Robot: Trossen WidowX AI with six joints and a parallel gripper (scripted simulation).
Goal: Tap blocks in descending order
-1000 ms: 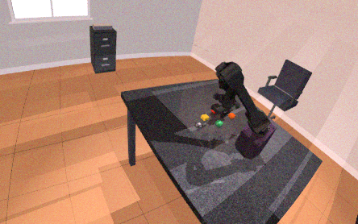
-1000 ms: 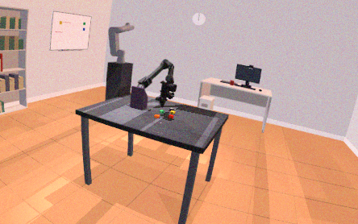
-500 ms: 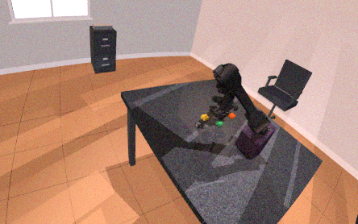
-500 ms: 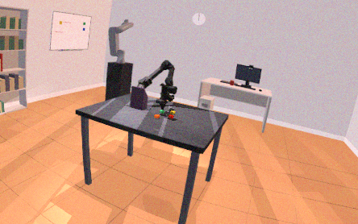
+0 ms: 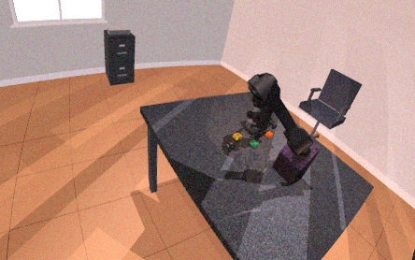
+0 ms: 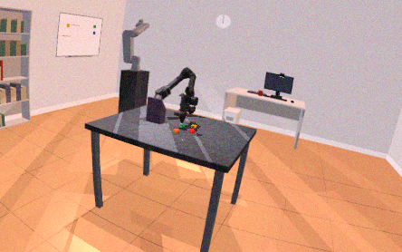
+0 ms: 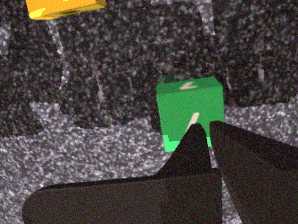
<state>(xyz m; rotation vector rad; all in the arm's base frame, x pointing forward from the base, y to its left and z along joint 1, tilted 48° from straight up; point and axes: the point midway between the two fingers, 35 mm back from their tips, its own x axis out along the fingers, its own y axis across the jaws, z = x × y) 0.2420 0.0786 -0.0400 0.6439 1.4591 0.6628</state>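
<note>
A green block (image 5: 253, 143) (image 6: 182, 125) (image 7: 190, 107) stands on the dark table (image 5: 210, 105) (image 6: 131, 137). Pale marks show on its top and front, but its digit is unreadable. My gripper (image 6: 184, 121) (image 7: 205, 132) is shut with nothing between its tips. Its tips overlap the green block's lower front in the wrist view; contact cannot be told. A yellow block (image 5: 237, 136) (image 6: 194, 126) (image 7: 65, 7) is cut off by the wrist view's top edge. An orange block (image 5: 269, 134) (image 6: 176, 130) and a red block (image 6: 192, 130) stand nearby. A dark grey block (image 5: 229, 144) is hard to make out in shadow.
The arm rises from a purple base block (image 5: 296, 164) (image 6: 156, 110) on the table and bends down over the blocks. The yellow block is close beside the green one. An office chair (image 5: 329, 100) stands beyond the table, off its surface.
</note>
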